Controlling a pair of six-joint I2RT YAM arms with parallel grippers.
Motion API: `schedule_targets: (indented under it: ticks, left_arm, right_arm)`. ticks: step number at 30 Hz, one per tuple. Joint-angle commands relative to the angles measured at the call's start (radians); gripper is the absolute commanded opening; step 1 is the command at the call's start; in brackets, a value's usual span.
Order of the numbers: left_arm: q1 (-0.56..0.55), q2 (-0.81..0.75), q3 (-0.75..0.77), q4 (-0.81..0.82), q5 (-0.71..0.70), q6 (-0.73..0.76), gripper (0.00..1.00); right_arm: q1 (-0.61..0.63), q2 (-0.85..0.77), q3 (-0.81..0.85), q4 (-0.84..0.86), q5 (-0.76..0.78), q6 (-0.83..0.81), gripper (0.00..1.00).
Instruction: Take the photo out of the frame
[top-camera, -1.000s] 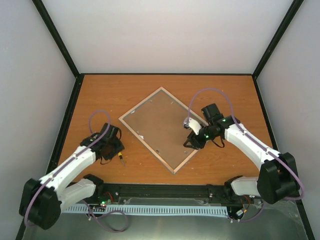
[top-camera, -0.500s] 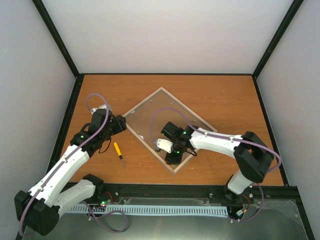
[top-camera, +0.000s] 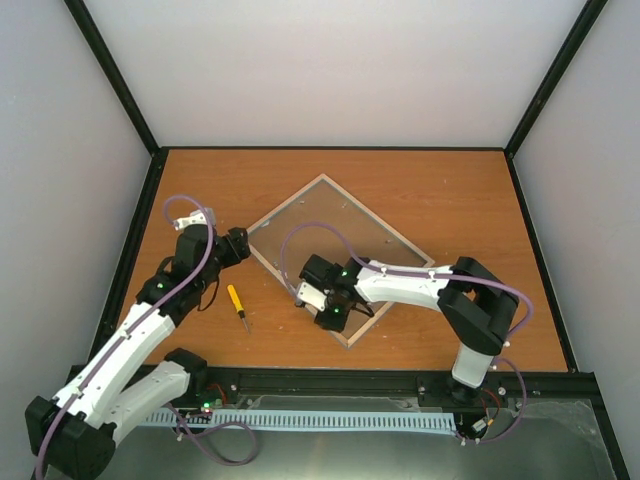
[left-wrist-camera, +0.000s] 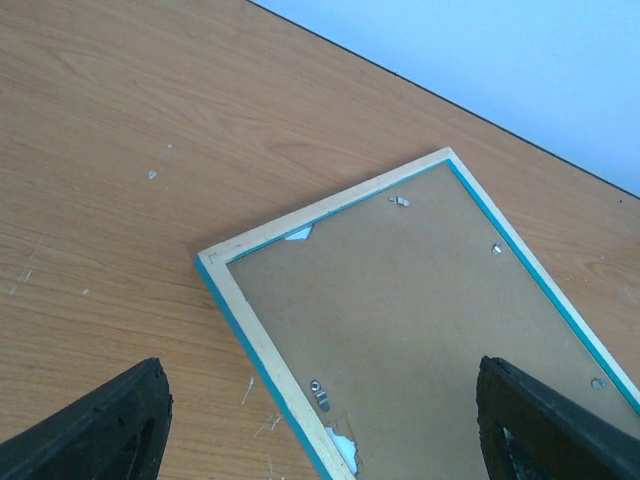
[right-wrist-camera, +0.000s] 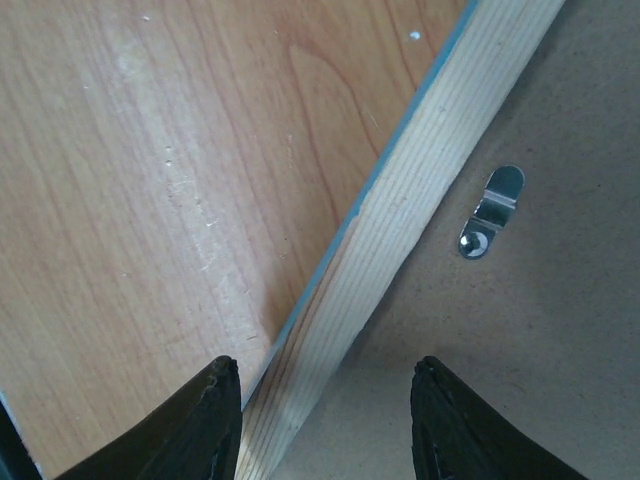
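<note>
Where the frame (top-camera: 281, 206) lies on the orange-brown wood-grain table (top-camera: 440, 190), it is face down and turned corner-on like a diamond, roughly mid-table between the two arms. Its reverse shows a flat, matte brown fibreboard backing (top-camera: 340, 205) inside a pale raw-wood rail with straight grain. A thin turquoise line runs along the rail's outer edge. Small bent metal turn clips (right-wrist-camera: 490, 215), each pinned by a screw, sit on the board just inside the rail. The left wrist view shows four of them. White slivers show at the board's edge near the left corner; cannot tell what they are.

Left gripper (top-camera: 240, 248): hovers just beside the frame's left corner, jaws spread wide. The black fingers (left-wrist-camera: 110, 420) stand at either side of the wrist view with nothing between them but the frame corner below.

Right gripper (top-camera: 325, 305): over the near-left rail, close to the bottom corner. The black, rounded fingers (right-wrist-camera: 200, 420) are moderately apart and straddle the rail, one over bare table and one over the backing. Nothing is clamped; cannot tell whether the tips touch the surface.

Table surface: fine pale scratches and specks in the laminate. A yellow-handled screwdriver (top-camera: 236, 303) lies on the table between the left arm and the frame, apart from both.
</note>
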Motion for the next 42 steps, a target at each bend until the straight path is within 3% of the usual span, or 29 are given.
schedule_targets:
  ticks: [1, 7, 11, 17, 20, 23, 30, 42]
  left_arm:
    - [0.007, -0.002, -0.016, 0.058, -0.003, 0.018, 0.83]
    - [0.007, 0.027, -0.012, 0.061, -0.005, 0.019, 0.83]
    - [0.007, 0.034, -0.050, 0.145, 0.042, 0.046, 0.78]
    - [0.007, 0.079, -0.038, 0.162, 0.083, 0.085, 0.77]
    - [0.007, 0.081, -0.047, 0.177, 0.104, 0.089, 0.77]
    - [0.007, 0.071, -0.065, 0.204, 0.144, 0.100, 0.76]
    - [0.007, 0.026, -0.112, 0.265, 0.228, 0.168, 0.68]
    - [-0.034, 0.012, -0.114, 0.257, 0.267, 0.279, 0.68]
  right_arm:
    - [0.023, 0.036, 0.035, -0.005, 0.061, 0.044, 0.45]
    - [0.037, 0.049, 0.022, -0.015, 0.145, 0.028, 0.42]
    - [0.030, 0.010, -0.038, -0.018, 0.217, -0.007, 0.38]
    - [-0.113, -0.073, -0.103, -0.052, 0.244, -0.071, 0.36]
    - [-0.217, -0.102, -0.101, -0.077, 0.162, -0.130, 0.37]
    - [-0.237, -0.147, -0.110, -0.085, 0.048, -0.223, 0.41]
    - [-0.260, -0.112, -0.110, -0.011, 0.069, -0.191, 0.44]
    - [-0.304, -0.048, -0.127, 0.030, 0.088, -0.163, 0.39]
